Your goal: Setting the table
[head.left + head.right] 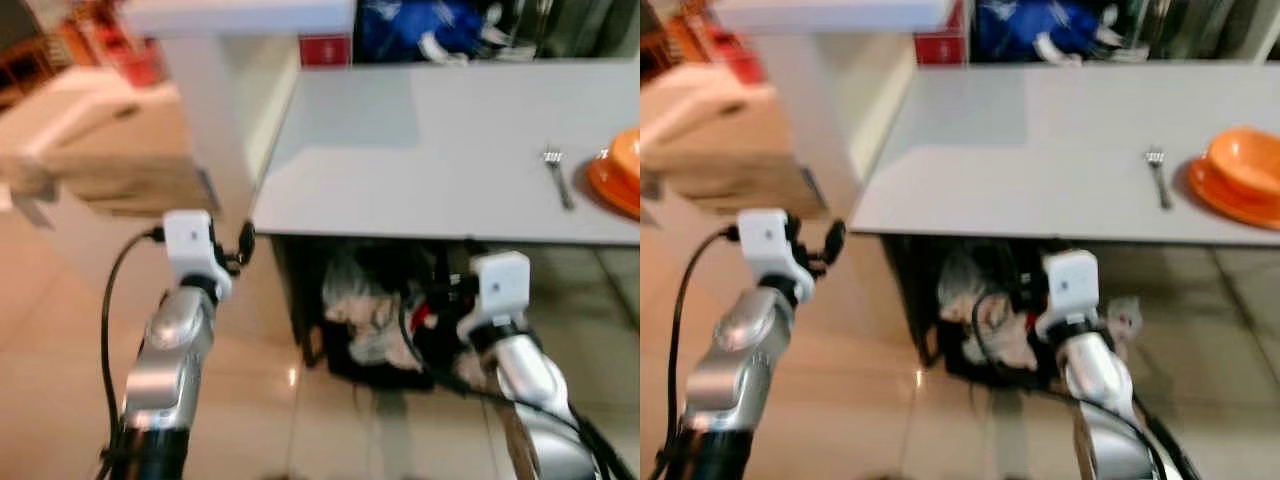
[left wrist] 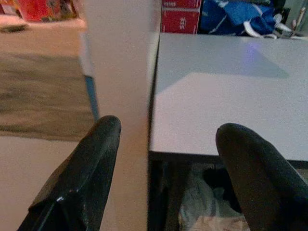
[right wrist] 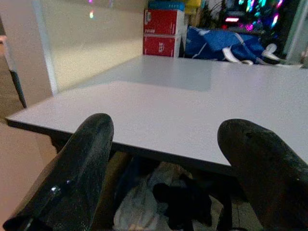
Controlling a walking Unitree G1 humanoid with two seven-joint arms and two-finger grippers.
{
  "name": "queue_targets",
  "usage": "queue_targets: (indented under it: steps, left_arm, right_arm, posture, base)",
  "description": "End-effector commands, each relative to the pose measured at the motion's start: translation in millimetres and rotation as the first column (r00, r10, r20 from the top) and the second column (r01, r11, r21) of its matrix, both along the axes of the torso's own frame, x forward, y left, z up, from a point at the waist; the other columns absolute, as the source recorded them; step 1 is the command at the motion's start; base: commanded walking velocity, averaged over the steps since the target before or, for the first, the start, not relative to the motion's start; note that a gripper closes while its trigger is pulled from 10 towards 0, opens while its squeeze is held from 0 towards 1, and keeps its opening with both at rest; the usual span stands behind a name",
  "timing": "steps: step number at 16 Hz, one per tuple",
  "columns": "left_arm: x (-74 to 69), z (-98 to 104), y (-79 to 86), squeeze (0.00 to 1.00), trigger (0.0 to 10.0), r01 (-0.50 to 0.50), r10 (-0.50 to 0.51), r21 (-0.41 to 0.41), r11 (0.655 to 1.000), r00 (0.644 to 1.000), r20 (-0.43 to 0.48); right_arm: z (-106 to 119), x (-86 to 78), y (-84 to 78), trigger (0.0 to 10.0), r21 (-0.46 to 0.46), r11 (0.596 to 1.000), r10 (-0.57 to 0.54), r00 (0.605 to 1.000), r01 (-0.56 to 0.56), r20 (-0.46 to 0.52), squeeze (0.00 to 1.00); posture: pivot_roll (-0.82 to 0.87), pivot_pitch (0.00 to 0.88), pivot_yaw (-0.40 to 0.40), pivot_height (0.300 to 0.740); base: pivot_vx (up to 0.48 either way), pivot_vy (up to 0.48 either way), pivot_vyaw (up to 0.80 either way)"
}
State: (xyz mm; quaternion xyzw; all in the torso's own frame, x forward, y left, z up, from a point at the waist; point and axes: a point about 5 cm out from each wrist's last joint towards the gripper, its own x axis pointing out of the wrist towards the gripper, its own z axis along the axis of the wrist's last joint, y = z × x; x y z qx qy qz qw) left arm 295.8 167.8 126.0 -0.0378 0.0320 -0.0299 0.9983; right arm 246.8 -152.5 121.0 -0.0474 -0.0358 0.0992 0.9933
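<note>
Grey table (image 1: pixel 1040 170): fork (image 1: pixel 1158 176), orange dishes (image 1: pixel 1238 176) on top.

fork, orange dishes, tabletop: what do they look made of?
Fork: probably metal; grey with a slight sheen, though blurred.
Orange bowl on orange plate: glossy, uniform colour; plastic or glazed ceramic, cannot tell which.
Tabletop: smooth, matte pale grey with a thin dark edge; looks like laminate over board, but the surface alone doesn't settle it.
</note>
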Motion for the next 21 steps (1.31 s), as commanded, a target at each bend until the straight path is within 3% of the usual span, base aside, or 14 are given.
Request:
queue_targets:
  steps: [1,5,10,12,16,21]
  left_arm:
    - [1.0,4,8.3,0.0,10.0,-0.021,0.021,0.0,1.0,1.0,0.012]
    - [0.3,5,9.0,0.0,10.0,-0.023,0.023,-0.004,1.0,1.0,0.019]
    - [-3.9,4,-5.5,0.0,10.0,0.041,-0.041,0.018,0.999,0.999,0.015]
    - [-0.7,7,-1.1,0.0,10.0,0.026,-0.028,0.065,0.998,0.999,0.036]
    - [2.6,15,0.3,0.0,10.0,0.022,-0.023,0.023,1.0,0.997,0.07]
    - [2.4,18,-4.5,0.0,10.0,0.047,-0.051,0.048,0.998,0.995,0.089]
  right_arm:
    - [4,0.6,4.7,10.0,0.006,1.0,0.013,1.0,-0.013,0.014,0.0]
    - [4,0.5,5.7,10.0,0.006,1.0,0.02,1.0,-0.02,0.014,0.0]
    - [2,-0.6,7.9,10.0,0.013,1.0,0.02,1.0,-0.02,0.01,0.0]
    - [2,0.5,8.6,10.0,0.016,1.0,0.013,1.0,-0.014,0.011,0.0]
    - [2,4.0,9.4,10.0,0.016,1.0,0.012,1.0,-0.012,0.017,0.0]
    - [2,5.6,10.4,10.0,0.017,1.0,0.012,1.0,-0.013,0.022,0.0]
  posture:
    - [-0.15,0.0,0.077,0.74]
    - [-0.15,0.0,0.073,0.74]
    - [-0.14,0.0,0.082,0.74]
    - [-0.14,0.0,0.086,0.74]
    - [-0.14,0.0,0.083,0.74]
    - [-0.14,0.0,0.085,0.74]
  base:
    - [0.0,0.48,0.0]
    - [0.0,0.48,0.0]
    - [0.0,0.48,0.0]
    - [0.0,0.0,0.0]
    - [0.066,0.0,0.0]
    - [0.396,0.141,0.0]
